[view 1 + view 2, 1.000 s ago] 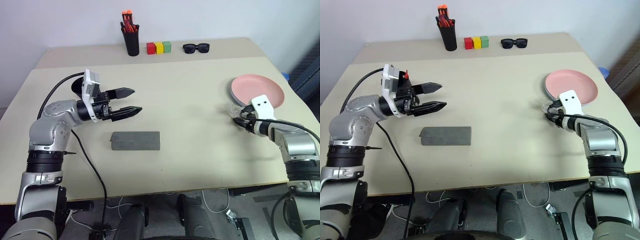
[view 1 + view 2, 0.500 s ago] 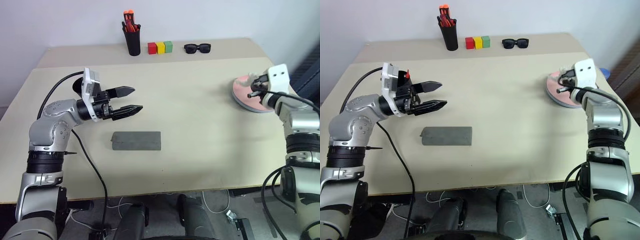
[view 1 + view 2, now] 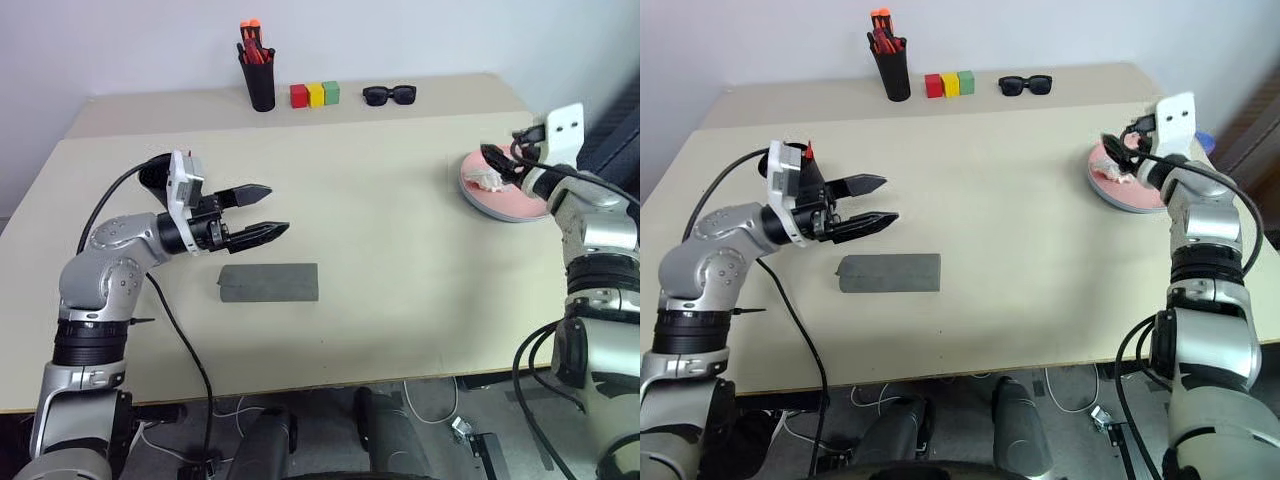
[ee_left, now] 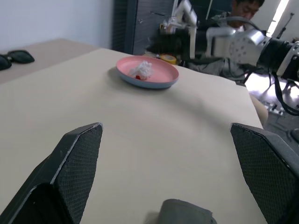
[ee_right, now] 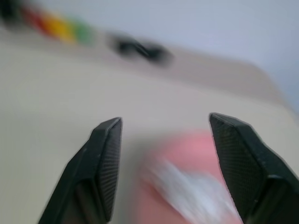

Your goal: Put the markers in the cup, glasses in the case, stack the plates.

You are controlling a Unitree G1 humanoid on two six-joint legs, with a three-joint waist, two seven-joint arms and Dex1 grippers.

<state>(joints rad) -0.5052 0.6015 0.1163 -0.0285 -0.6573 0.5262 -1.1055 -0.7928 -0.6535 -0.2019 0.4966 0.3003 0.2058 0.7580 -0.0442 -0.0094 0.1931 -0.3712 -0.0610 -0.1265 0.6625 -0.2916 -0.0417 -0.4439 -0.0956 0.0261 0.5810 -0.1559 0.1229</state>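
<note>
The right hand (image 3: 497, 163) has lifted off the counter (image 3: 400, 250) since a second ago, when it sat low at the near edge of the pink plate (image 3: 520, 200) with its fingers close together; it now hangs over the plate's left rim and its fingers stand spread with nothing between them, as its own wrist view shows. On the pink plate lies a crumpled whitish thing (image 4: 141, 70) that the right hand held before; what it is cannot be told. In the left wrist view a bluish rim shows under the pink plate, so the light blue plate (image 4: 148, 85) seems to lie beneath it. The left hand (image 3: 262, 211) has hardly moved: it hovers above the counter with its fingers spread wide and empty, pointing toward the right side, just behind the grey case (image 3: 268, 282), which lies flat and closed in the same place as before. The black cup (image 3: 158, 172) stands behind the left wrist, mostly hidden by it. At the back of the counter the pen holder (image 3: 258, 78) with orange and red tips, the red, yellow and green blocks (image 3: 315, 95) and the black sunglasses (image 3: 390, 95) rest unchanged
</note>
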